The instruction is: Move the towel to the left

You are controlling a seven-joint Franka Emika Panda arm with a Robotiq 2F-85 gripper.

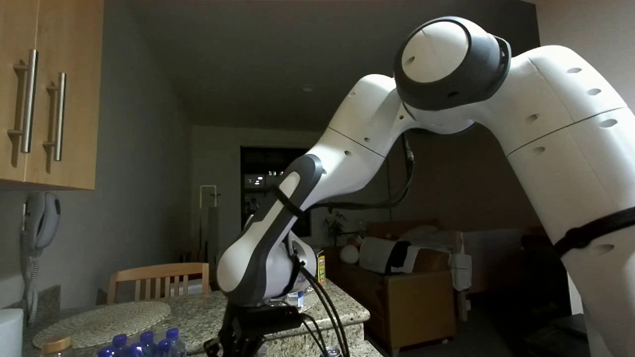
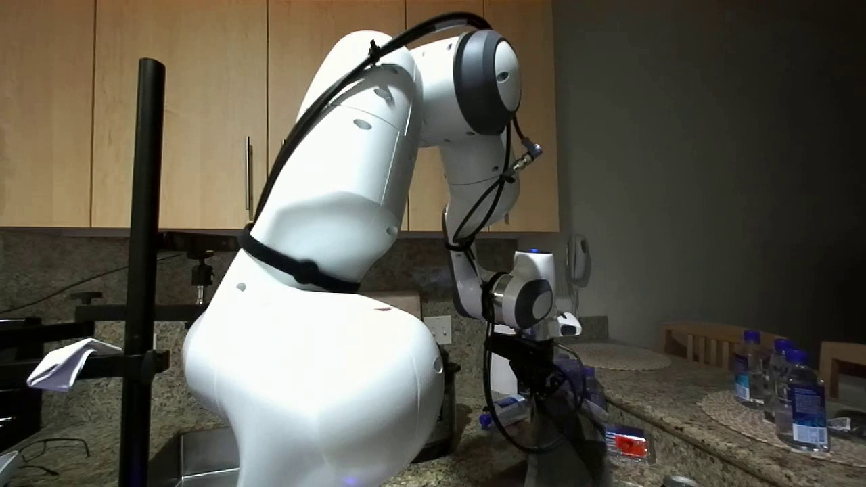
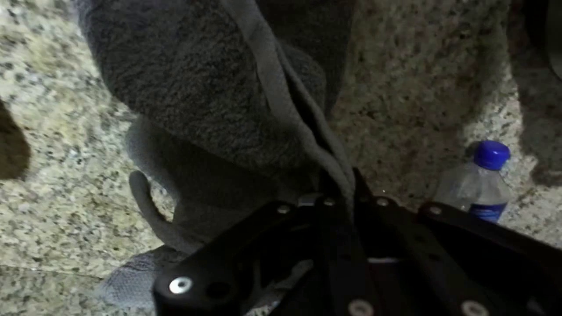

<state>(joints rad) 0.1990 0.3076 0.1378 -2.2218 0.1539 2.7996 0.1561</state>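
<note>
The grey towel (image 3: 197, 87) fills much of the wrist view, bunched in folds over the speckled stone counter. My gripper (image 3: 349, 193) is shut on a folded edge of it, pinched between the fingertips. In an exterior view the towel (image 2: 555, 439) hangs down from my gripper (image 2: 538, 392) near the counter; whether its lower end touches the counter cannot be told. In an exterior view the upper part of my gripper (image 1: 243, 337) shows at the bottom edge, with its fingertips and the towel out of frame.
A blue-capped bottle (image 3: 470, 186) lies right of my gripper in the wrist view; it also shows in an exterior view (image 2: 509, 410). A red packet (image 2: 629, 444) lies near the towel. The raised counter (image 2: 676, 406) bears several bottles (image 2: 805, 412). More bottles (image 1: 144, 347) stand near a woven mat (image 1: 104, 322).
</note>
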